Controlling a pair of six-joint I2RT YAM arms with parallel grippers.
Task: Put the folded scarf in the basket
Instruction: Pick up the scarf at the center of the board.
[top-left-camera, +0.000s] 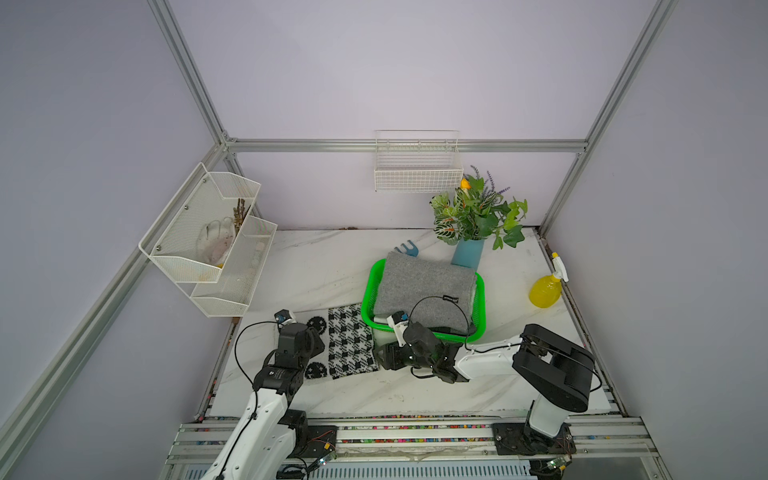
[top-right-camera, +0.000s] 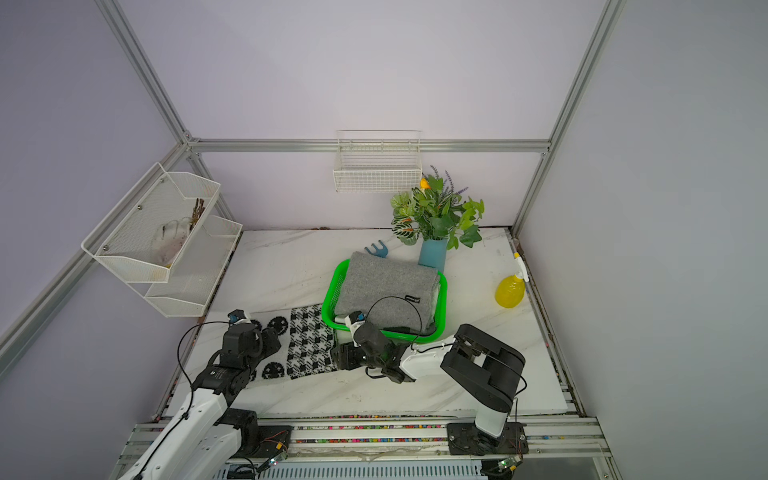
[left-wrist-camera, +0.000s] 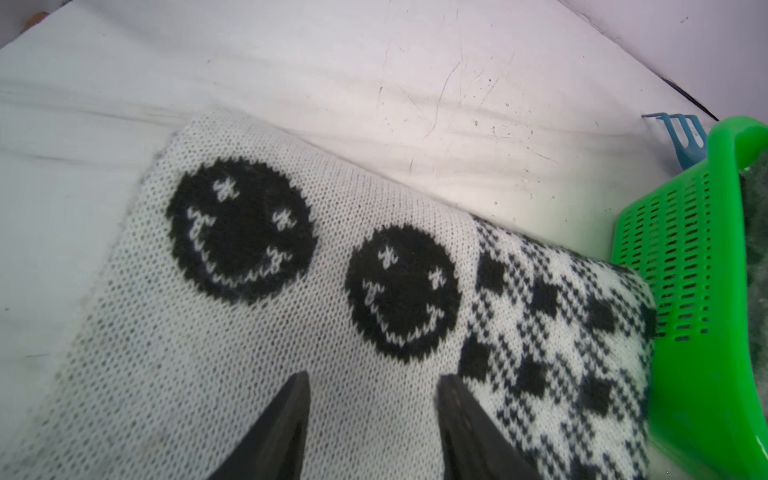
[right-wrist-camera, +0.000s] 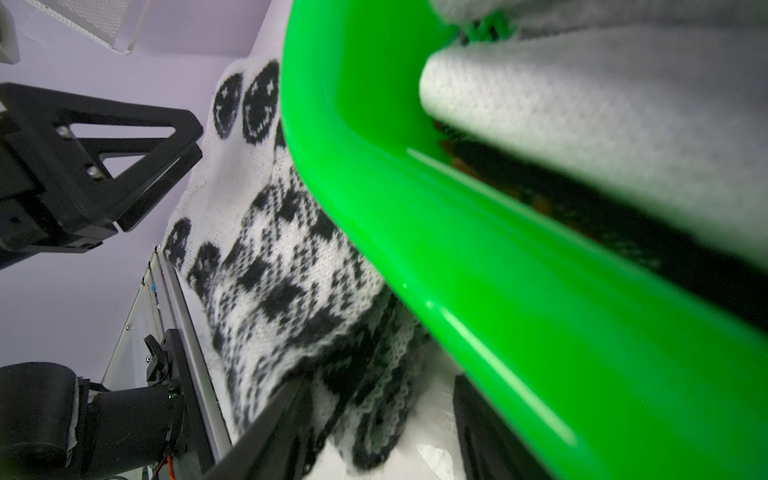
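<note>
The scarf (top-left-camera: 349, 341), a black-and-white knit with smiley faces at its left end and a houndstooth check at its right, lies folded flat on the bench (top-left-camera: 316, 266). It is outside the basket (top-left-camera: 366, 299), just to the left of it. In the left wrist view the checked end of the scarf (left-wrist-camera: 291, 332) lies against the basket's perforated left wall (left-wrist-camera: 681, 266). The basket is already filled by a folded grey cloth (top-left-camera: 424, 286) that rises above the rim.

The left gripper (left-wrist-camera: 374, 376) is over the scarf's smiley end, its jaws standing apart with nothing but bare knit showing between them. The right gripper (right-wrist-camera: 378, 386) is low at the scarf's near right corner, by the basket's near left corner. Its jaws are also apart: one finger (right-wrist-camera: 274, 419) is against the scarf's layered edge (right-wrist-camera: 365, 374), and white bench shows in the gap. Neither pair is clamped on anything.

Behind the basket a small blue rake (top-left-camera: 407, 250) lies on the bench, with a blue vase of artificial plants (top-left-camera: 467, 251) to its right. A yellow spray bottle (top-left-camera: 546, 289) stands near the bench's right edge. A white wire basket (top-left-camera: 417, 170) hangs on the far wall. A white mesh two-tier rack (top-left-camera: 232, 286) on the left wall holds a pale glove (top-left-camera: 216, 245).
</note>
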